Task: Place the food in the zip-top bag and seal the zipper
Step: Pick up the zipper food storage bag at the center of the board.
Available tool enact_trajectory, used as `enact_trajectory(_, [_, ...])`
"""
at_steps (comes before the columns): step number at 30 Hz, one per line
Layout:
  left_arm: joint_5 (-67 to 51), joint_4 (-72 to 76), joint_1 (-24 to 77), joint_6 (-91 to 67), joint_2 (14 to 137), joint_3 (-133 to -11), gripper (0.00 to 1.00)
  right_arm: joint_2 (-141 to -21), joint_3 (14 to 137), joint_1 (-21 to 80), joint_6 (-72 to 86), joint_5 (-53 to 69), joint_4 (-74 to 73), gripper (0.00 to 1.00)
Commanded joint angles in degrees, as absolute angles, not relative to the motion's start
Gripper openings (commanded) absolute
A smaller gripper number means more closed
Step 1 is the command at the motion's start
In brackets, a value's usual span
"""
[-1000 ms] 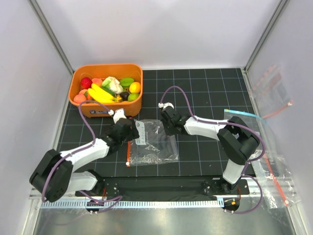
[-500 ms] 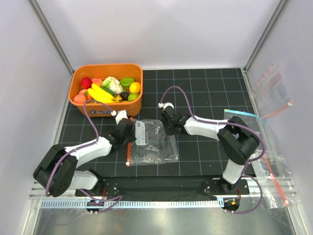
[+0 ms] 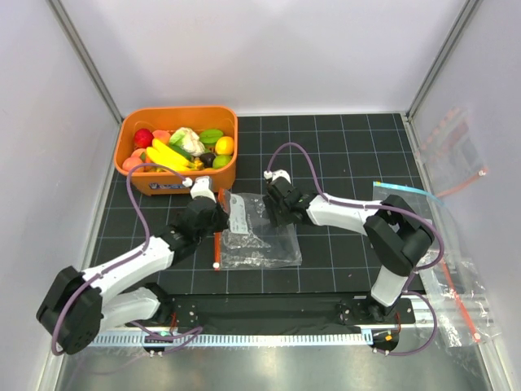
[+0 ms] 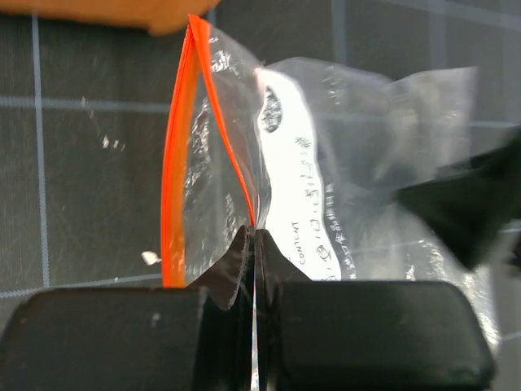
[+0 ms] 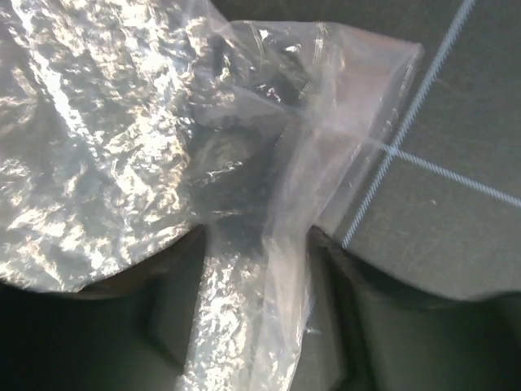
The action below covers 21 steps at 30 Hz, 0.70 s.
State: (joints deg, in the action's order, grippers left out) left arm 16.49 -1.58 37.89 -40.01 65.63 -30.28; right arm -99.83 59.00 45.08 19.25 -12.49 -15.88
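Lifted slightly since before, the zip-top bag [image 3: 260,240] on the mat [image 3: 342,261] is clamped beside the zipper [image 4: 172,187] by the left gripper [image 3: 218,218]. It is not pinched by the right gripper [image 3: 281,213]. If it is tugged hard, the thin lip can be lost.

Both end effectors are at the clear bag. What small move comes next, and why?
Probably lift the left end effector a little. It is shut on one lip of the crinkly clear plastic zip-top bag beside the red-orange zipper strip; the mouth gapes only narrowly, the right end effector has film between its fingers, and the colourful toy food lies in the orange plastic basket.
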Motion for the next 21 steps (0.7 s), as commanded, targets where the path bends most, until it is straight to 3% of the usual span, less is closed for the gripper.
enact_trajectory(1, [15.8,0.2,38.3,-38.1,60.9,-30.8,0.0,-94.3,60.4,47.6,18.5,-19.6,-16.4,0.64])
enact_trajectory(8, [13.9,0.6,39.8,-37.4,59.9,-31.5,0.0,-85.5,57.3,49.0,19.9,-25.3,-15.6,0.69])
enact_trajectory(14, [12.5,1.0,41.0,-36.5,63.2,-33.3,0.0,-73.0,49.3,49.1,19.1,-13.9,-5.7,0.68])
enact_trajectory(21, [9.1,3.9,41.0,-35.6,62.2,-32.7,0.0,-75.4,48.7,49.1,21.5,-6.2,-0.8,0.79])
